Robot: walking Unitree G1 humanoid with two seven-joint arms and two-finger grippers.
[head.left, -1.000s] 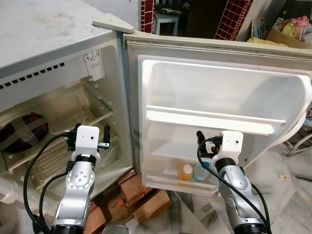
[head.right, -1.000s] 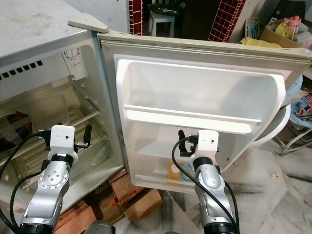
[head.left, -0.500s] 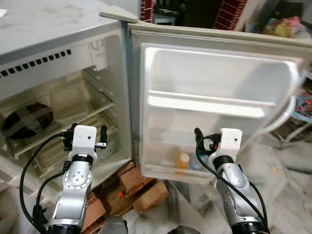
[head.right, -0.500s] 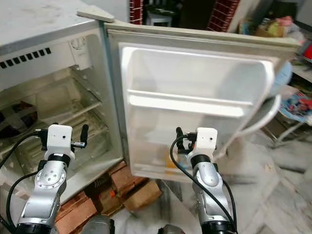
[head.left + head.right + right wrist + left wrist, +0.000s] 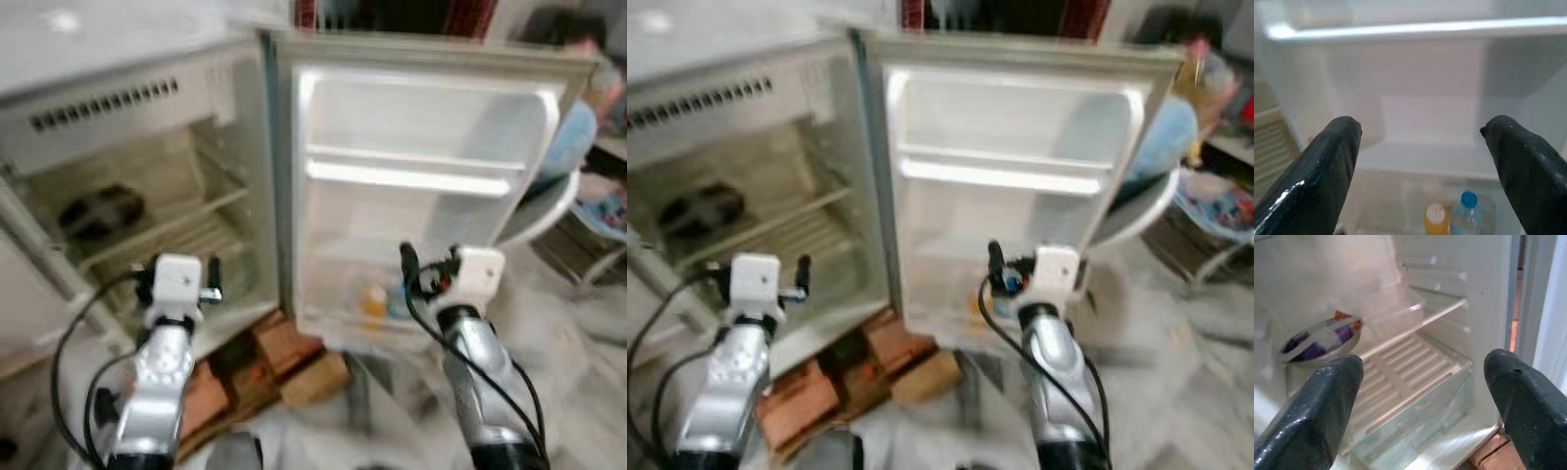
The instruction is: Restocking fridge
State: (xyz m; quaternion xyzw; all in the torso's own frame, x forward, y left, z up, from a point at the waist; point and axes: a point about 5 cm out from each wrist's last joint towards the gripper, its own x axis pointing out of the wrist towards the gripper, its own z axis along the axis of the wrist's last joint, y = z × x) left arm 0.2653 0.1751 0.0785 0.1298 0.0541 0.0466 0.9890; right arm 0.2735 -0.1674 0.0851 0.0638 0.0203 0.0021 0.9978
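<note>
The small fridge (image 5: 147, 127) stands with its door (image 5: 421, 166) swung fully wide, and both head views are blurred. The left hand (image 5: 1415, 406) is raised in front of the main compartment, its two black fingers (image 5: 1312, 411) spread far apart with nothing between them. Past them, a foil-wrapped dish with a purple and orange pattern (image 5: 1320, 338) rests on the upper shelf, beside a clear plastic tray (image 5: 1396, 308) on that same shelf. Below lies a white slatted shelf (image 5: 1410, 372) over a clear crisper drawer (image 5: 1425, 426). The right hand (image 5: 1420, 166) is held up facing the inside of the door, its fingers (image 5: 1322, 171) likewise spread wide and empty. In the lowest door bin (image 5: 1415, 166) stand an orange bottle with a pale cap (image 5: 1436, 218) and, touching or just beside it, a clear bottle with a blue cap (image 5: 1466, 210). A white rail (image 5: 1400, 30) crosses the door higher up. Under the fridge, reddish bricks (image 5: 284, 348) and a piece of cardboard (image 5: 318, 377) lie on the pale marbled floor (image 5: 588, 392).
</note>
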